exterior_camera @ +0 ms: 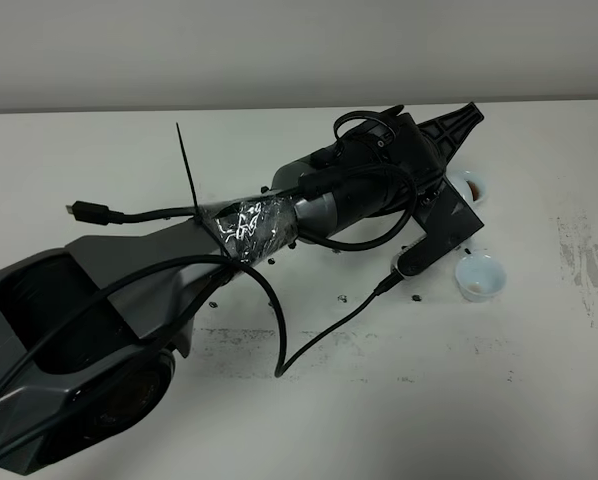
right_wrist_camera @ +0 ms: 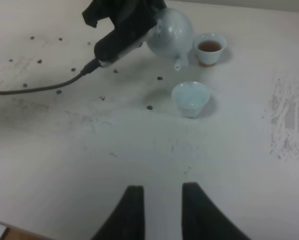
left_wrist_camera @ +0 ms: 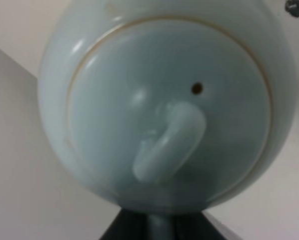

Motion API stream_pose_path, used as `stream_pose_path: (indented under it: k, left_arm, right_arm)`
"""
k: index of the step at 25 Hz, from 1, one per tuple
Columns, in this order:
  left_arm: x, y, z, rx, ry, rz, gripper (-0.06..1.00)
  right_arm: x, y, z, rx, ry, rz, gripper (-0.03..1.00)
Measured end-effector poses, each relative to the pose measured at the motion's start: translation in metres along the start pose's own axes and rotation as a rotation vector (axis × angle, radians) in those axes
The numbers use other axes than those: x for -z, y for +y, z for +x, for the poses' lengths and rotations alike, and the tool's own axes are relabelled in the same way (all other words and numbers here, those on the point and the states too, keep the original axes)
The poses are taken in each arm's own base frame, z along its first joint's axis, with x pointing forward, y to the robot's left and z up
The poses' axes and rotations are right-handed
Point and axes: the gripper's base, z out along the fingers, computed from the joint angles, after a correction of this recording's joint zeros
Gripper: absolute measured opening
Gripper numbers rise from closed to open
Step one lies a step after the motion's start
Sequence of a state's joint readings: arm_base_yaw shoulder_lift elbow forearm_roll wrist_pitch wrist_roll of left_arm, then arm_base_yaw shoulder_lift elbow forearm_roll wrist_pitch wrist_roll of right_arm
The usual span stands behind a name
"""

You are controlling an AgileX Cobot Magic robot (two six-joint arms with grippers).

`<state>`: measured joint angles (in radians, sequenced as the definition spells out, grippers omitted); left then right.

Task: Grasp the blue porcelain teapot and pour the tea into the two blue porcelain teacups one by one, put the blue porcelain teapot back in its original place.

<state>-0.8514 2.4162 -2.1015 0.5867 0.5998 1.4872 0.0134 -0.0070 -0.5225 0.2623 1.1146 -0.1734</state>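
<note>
I count one blue porcelain teapot (right_wrist_camera: 170, 31), two teacups and two claws. The teapot is round and glossy, a pale icy-blue glaze. In the left wrist view its domed lid (left_wrist_camera: 229, 150) fills most of the frame, ringed by a thin brownish seam; on it sit one looped knob (left_wrist_camera: 172, 145) and one small dark vent hole (left_wrist_camera: 196, 89).

The left claw (left_wrist_camera: 159, 227) is clamped on the teapot from the handle side, its dark jaws closed around a pale stem of porcelain. In the right wrist view the pot hangs tipped in that grip, with its thin spout (right_wrist_camera: 178, 64) pointing down just beside the filled teacup (right_wrist_camera: 209, 48). That cup is small, flared and handleless, and holds brown tea. The pale teacup (right_wrist_camera: 190, 99) matches it and stands apart, nearer the right claw; it is empty.

From the high camera the left arm (exterior_camera: 129, 290) hides most of the teapot. That arm carries one band of crinkled silver tape (exterior_camera: 254, 228), one black zip tie (exterior_camera: 187, 170) and loose black cable (exterior_camera: 319, 340).

The right claw (right_wrist_camera: 162, 210) is narrow and holds nothing; two dark fingers (right_wrist_camera: 134, 212) hover over the table with a slim strip of surface between them. The table (right_wrist_camera: 139, 145) is matte white, dotted with many dark specks (right_wrist_camera: 150, 107) and several grey scuffed patches (right_wrist_camera: 284, 120).
</note>
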Motion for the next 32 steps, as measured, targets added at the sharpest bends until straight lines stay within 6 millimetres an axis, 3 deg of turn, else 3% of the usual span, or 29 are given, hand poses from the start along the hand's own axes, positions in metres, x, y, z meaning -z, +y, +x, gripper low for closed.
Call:
stream_pose_path:
  k: [20, 32]
  left_arm:
    - [0.008, 0.012, -0.016, -0.128, 0.043, -0.048, 0.09]
    - [0.001, 0.007, -0.022, -0.185, 0.044, -0.042, 0.09]
  right_arm:
    - [0.000, 0.000, 0.000, 0.000, 0.000, 0.000, 0.22]
    - [0.000, 0.000, 0.000, 0.000, 0.000, 0.000, 0.22]
